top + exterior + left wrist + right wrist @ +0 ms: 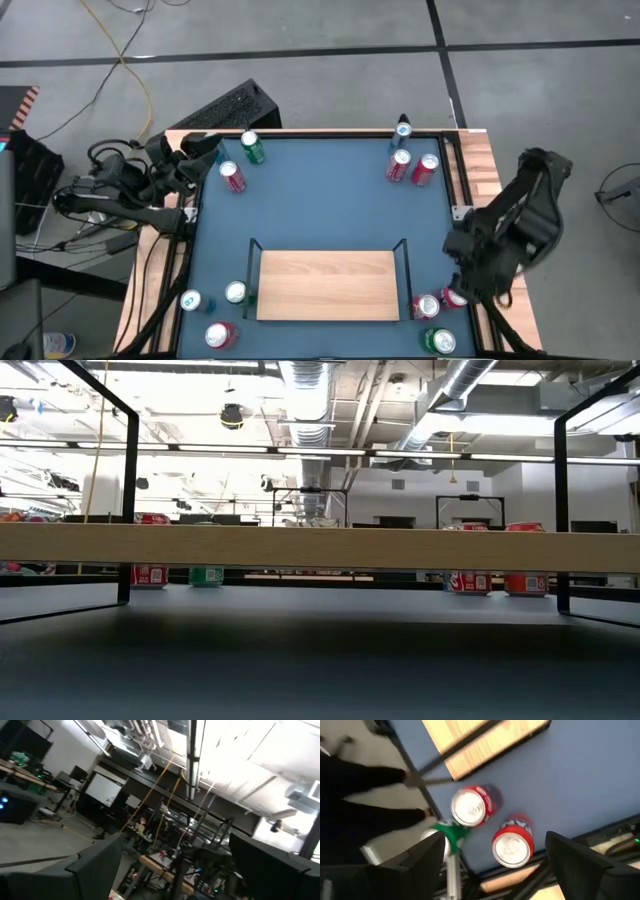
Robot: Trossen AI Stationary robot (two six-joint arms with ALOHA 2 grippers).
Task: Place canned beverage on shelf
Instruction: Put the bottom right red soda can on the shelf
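The shelf (328, 285), a flat light-wood board with thin black rails at its short ends, sits on the blue desk (320, 200) near the front edge, and its top is bare of cans. Taking the shelf as the landmark: just off its right end stand two red cans (428, 306) (455, 297) and, a little nearer the desk's front edge, a green can (438, 341). The right gripper (492, 862) hangs above this cluster, just right of the shelf's right rail, its fingers (415, 857) spread wide with nothing between them; in the right wrist view the nearer red can (512, 845) lies below the gap, the other red can (471, 806) beyond it toward the shelf, and the green can (447, 834) beside the one finger. Off the shelf's left end stand a silver-topped can (235, 292), a blue can (191, 300) and a red can (220, 334). Far behind the shelf, toward the back left corner, are a green can (252, 147) and a red can (232, 177); toward the back right corner are two red cans (398, 165) (425, 169) and a blue can (402, 130). The left gripper (200, 150) waits at the back left corner of the desk, well apart from the shelf, fingers (95, 865) spread and empty, pointed out into the room.
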